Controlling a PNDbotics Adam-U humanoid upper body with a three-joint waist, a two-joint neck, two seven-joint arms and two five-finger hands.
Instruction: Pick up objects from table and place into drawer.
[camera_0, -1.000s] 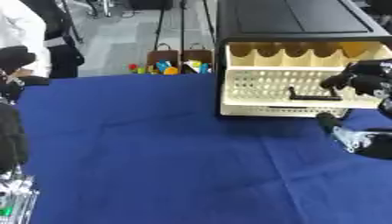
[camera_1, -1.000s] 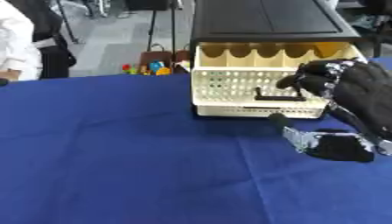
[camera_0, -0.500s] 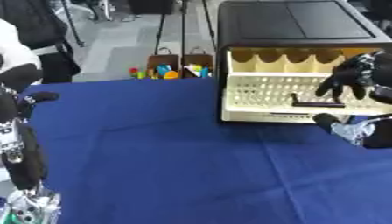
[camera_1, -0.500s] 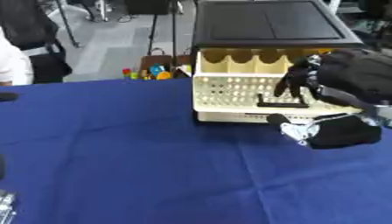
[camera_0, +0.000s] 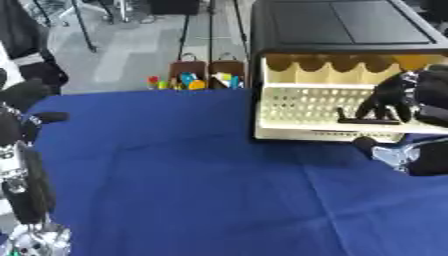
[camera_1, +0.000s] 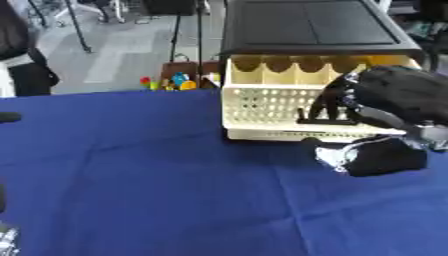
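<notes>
right hand (camera_1: 385, 102) curled, left arm (camera_0: 22, 170) raised

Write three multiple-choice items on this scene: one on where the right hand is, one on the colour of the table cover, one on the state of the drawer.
1. Where is the right hand?
A. at the drawer's handle
B. flat on the cloth at the near left
C. on top of the black cabinet

2. What colour is the cloth on the table?
A. red
B. blue
C. white

3. What state is the cream drawer in?
A. taken out and lying on the floor
B. shut flush with the cabinet
C. pulled out from the cabinet

Answers: 1 A, the hand's fingers curl at the dark handle on the drawer front. 2 B, the cloth is blue all over. 3 C, the drawer front stands forward of the black cabinet, its scalloped inside showing.
</notes>
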